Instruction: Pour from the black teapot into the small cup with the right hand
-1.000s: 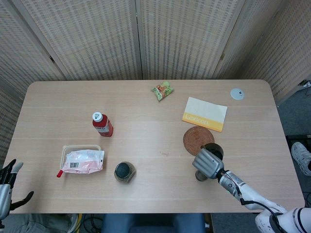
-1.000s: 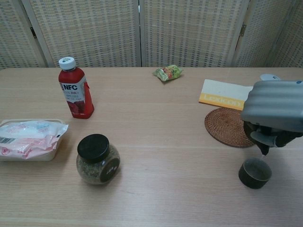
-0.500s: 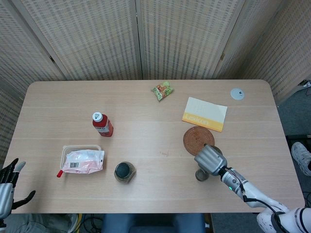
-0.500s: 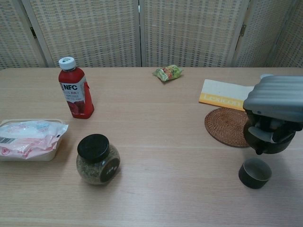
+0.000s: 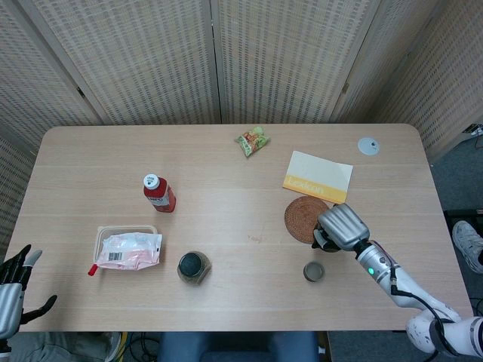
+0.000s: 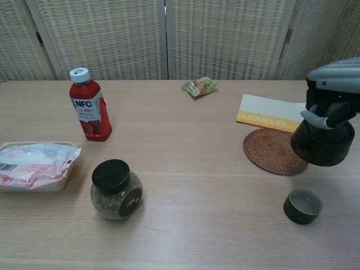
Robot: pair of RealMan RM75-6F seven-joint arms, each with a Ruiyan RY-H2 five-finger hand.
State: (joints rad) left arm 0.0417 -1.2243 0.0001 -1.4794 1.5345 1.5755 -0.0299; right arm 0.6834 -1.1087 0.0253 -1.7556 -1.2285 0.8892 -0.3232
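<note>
Woven screens back the wooden table. Your right hand grips the black teapot upright above the woven coaster's edge, beyond the small cup. Your left hand hovers over the table's near left corner, fingers spread.

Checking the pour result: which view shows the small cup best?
The chest view: the small cup is large, unobstructed, its pale inside visible, apart from the black teapot held by the right hand. The head view shows it only as a tiny top-down circle.
</note>
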